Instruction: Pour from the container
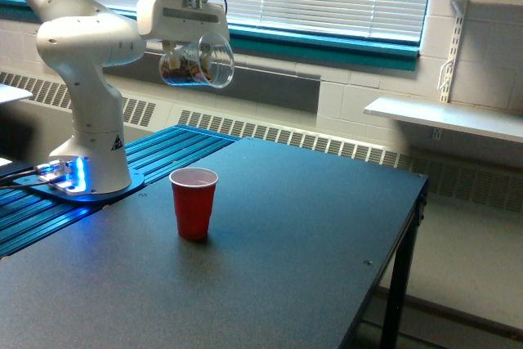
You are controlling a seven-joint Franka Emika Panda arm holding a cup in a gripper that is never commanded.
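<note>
Container [196,61] hangs tipped on its side in my claw [193,45], clamped tight around it, brown bits inside, high above the table [310,226] and the red cup [194,202].

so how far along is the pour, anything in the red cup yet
Done: the gripper holds the clear container high above the table, tipped on its side, mouth toward the exterior view's right. In hand: lining up; the brown granules sit inside, none visibly falling. Left: the pour itself. The red cup stands upright below, and nothing is visible inside it.
</note>
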